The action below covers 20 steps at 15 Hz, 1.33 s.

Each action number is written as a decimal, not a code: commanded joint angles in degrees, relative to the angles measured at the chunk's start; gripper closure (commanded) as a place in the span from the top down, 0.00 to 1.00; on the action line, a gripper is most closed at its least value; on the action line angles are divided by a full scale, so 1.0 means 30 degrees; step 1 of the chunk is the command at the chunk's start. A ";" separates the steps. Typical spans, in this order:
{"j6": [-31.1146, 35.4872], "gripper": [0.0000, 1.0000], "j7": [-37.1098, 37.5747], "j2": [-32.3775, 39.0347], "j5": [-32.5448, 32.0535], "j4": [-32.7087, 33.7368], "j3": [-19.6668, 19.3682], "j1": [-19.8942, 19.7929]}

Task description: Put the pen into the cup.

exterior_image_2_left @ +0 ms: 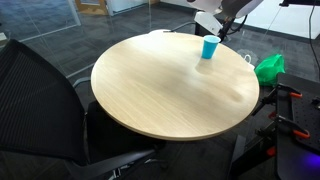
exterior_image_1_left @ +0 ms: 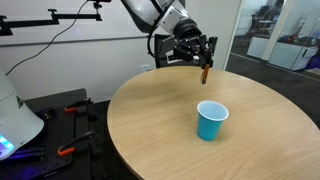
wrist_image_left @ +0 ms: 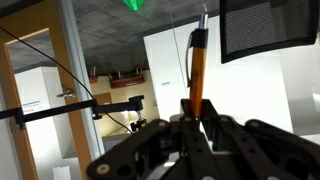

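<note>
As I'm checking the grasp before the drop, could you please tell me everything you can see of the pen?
The pen is a short, thin stick. In the wrist view its shaft is orange-brown with a darker far end, and it looks like plastic. The tool is shut on one end, so the pen hangs roughly upright in the air over the round wooden table. It is higher than the light blue cup and apart from it. Nothing but the tool touches it.
</note>
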 commanded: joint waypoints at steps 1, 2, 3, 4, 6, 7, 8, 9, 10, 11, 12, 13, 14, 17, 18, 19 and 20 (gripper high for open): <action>-0.0760 0.04 0.0062 0.0757 0.0268 0.1048 -0.0765 0.0499; -0.0836 0.04 0.0063 0.0970 0.0332 0.1299 -0.1012 0.0621; -0.0706 0.04 0.0062 0.1097 0.0350 0.1358 -0.1024 0.0522; -0.0639 0.04 0.0062 0.1260 0.0324 0.1378 -0.0891 0.0322; -0.0787 0.04 0.0000 0.1597 0.0092 0.1520 0.0032 -0.0539; -0.0654 0.04 -0.0143 0.1806 0.0094 0.1572 0.0154 -0.0657; -0.0560 0.04 -0.0244 0.1981 0.0044 0.1606 0.0253 -0.0746; -0.0556 0.04 -0.0242 0.2164 0.0016 0.1669 0.0334 -0.0805; -0.0547 0.04 -0.0282 0.2311 -0.0002 0.1730 0.0388 -0.0840; -0.0541 0.04 -0.0332 0.2519 -0.0003 0.1839 0.0406 -0.0868; -0.0531 0.04 -0.0367 0.2715 -0.0013 0.1945 0.0414 -0.0887; -0.0424 0.04 -0.0386 0.2882 -0.0045 0.2022 0.0430 -0.0927; -0.0370 0.04 -0.0389 0.3044 -0.0067 0.2112 0.0449 -0.0968; -0.0120 0.04 -0.0541 0.3546 -0.0142 0.2431 0.0499 -0.1107; 0.0043 0.04 -0.0583 0.3719 -0.0271 0.2514 0.0503 -0.1142; 0.0141 0.04 -0.0618 0.3863 -0.0380 0.2592 0.0506 -0.1162; 0.0302 0.04 -0.0661 0.4019 -0.0544 0.2680 0.0516 -0.1193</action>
